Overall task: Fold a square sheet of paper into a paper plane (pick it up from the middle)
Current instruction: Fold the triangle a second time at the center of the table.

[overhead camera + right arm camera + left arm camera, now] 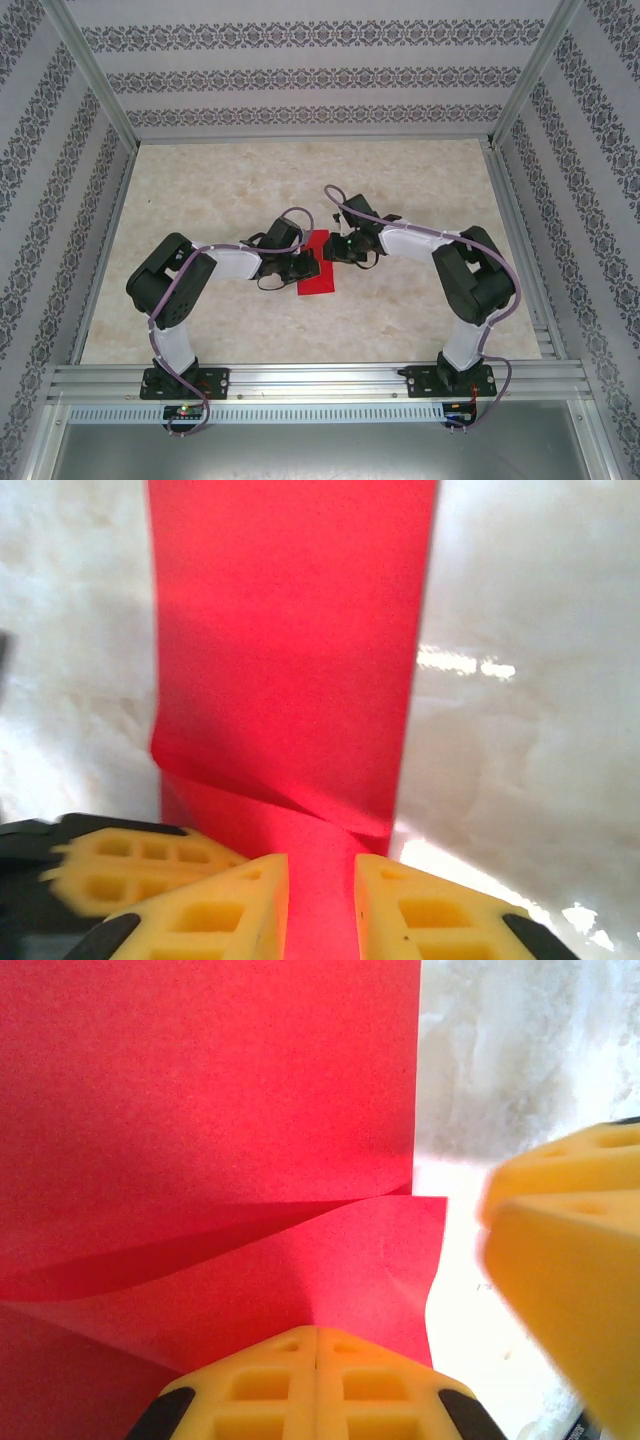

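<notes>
The square sheet of paper [318, 268] is bright red and lies folded into a narrow rectangle at the middle of the table, lifted a little near its own middle. In the left wrist view the paper [200, 1110] curls up into my left gripper [316, 1332], whose yellow jaws are pressed shut on its edge. My right gripper [321, 865] stands open, and the red paper [290, 650] runs through the gap without touching either pad. The two grippers face each other across the sheet, left gripper [303, 266] and right gripper [336, 250]. One right fingertip [565, 1260] looms blurred beside the left jaws.
The table [200, 200] has a pale marble look. Aluminium rails [320, 378] run along its near edge, and frame posts [95, 75] stand at the back corners. Patterned walls [320, 75] close in three sides.
</notes>
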Controlling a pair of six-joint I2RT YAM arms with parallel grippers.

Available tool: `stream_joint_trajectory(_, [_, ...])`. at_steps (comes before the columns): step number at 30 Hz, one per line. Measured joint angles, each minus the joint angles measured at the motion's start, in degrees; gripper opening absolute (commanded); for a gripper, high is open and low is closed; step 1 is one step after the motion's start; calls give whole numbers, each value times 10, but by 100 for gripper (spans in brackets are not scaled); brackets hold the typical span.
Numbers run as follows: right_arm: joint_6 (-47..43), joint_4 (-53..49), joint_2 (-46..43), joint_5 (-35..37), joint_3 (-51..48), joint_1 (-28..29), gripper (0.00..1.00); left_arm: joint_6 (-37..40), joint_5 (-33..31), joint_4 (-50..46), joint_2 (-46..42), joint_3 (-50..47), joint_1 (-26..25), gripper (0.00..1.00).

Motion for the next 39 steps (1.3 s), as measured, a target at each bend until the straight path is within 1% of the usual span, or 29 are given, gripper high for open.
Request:
stream_joint_trajectory(3, [5, 11, -26, 0, -9, 0, 21, -6, -4, 0, -1, 0, -2, 0])
stream_joint_trajectory(8, [24, 28, -45, -2, -59, 0, 20, -15, -9, 0, -3, -1, -2, 0])
stream_joint_trajectory(12, [37, 27, -51, -3, -87, 2, 24, -14, -18, -3, -9, -4, -3, 3])
stream_joint_trajectory(17, [45, 30, -51, -1, -88, 2, 29, -14, -24, -12, -27, -5, -3, 4])
stream_joint_trajectory(22, [43, 31, -39, -1, -63, 2, 29, -14, -26, -15, -49, -5, -3, 5])
stream_joint_trajectory(29, [41, 45, -30, -12, -47, 1, 32, -13, -26, -18, -50, -5, -3, 4])
stream_joint_trajectory(33, [40, 50, -47, -12, -59, 0, 36, -12, -26, -19, -50, -5, -3, 4])
stream_joint_trajectory(37, [38, 59, -78, -17, -81, 0, 42, -12, -26, -19, -50, -5, -3, 4])
stream_joint_trajectory(39, [37, 69, -91, -23, -91, 0, 43, -11, -26, -19, -50, -5, -3, 4])
